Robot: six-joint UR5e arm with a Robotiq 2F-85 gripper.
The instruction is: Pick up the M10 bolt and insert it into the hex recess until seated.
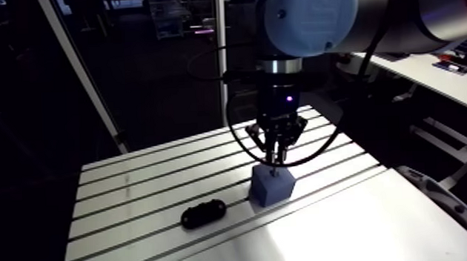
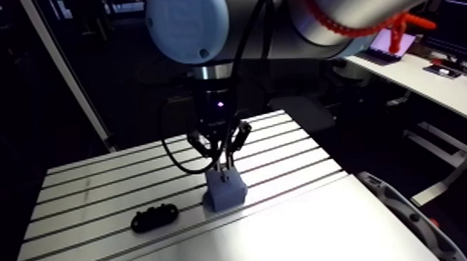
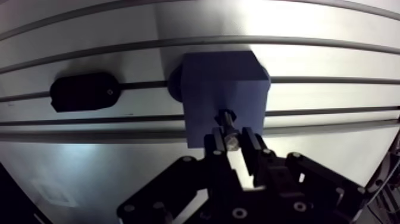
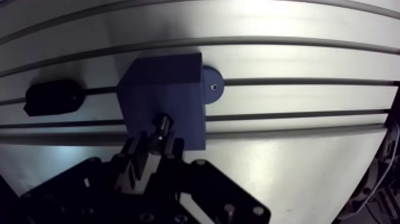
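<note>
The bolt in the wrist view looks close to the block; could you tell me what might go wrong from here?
The bolt is pinched only by the tips of the fingers, so it may tilt or slip under push. Its end hides the recess in the blue block; if the hex is not lined up, it could jam on the face.

The place was a robotics laboratory, or perhaps a workshop; the dim view did not decide it. A silver slotted aluminium table carried a small blue cube-shaped block, and a grey industrial arm with light-blue joint caps hung over it.
</note>
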